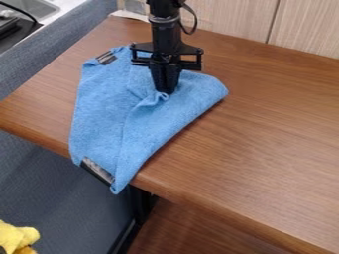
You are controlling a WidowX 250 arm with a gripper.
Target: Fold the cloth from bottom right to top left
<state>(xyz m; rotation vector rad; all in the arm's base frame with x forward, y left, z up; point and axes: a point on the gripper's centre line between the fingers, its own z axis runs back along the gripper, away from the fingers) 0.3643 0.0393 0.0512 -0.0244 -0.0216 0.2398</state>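
The gripper (164, 91) points down over the upper part of the blue cloth (109, 109), shut on a small pinch of its fabric. Puckers run out from the fingertips. A folded-over layer slants along the cloth's right side, from the rounded upper right corner down to a narrow lower tip. That lower end hangs over the table's front left edge. Dark label-like strips show at the cloth's upper left corner and at its lower left edge. Part of the cloth behind the gripper is hidden.
The wooden table (265, 129) extends to the right of the cloth. Behind it stands a light wood panel (232, 17). A grey-blue partition (53, 49) runs along the left, with a sink (36, 7) beyond. A yellow object (17, 237) is at the lower left.
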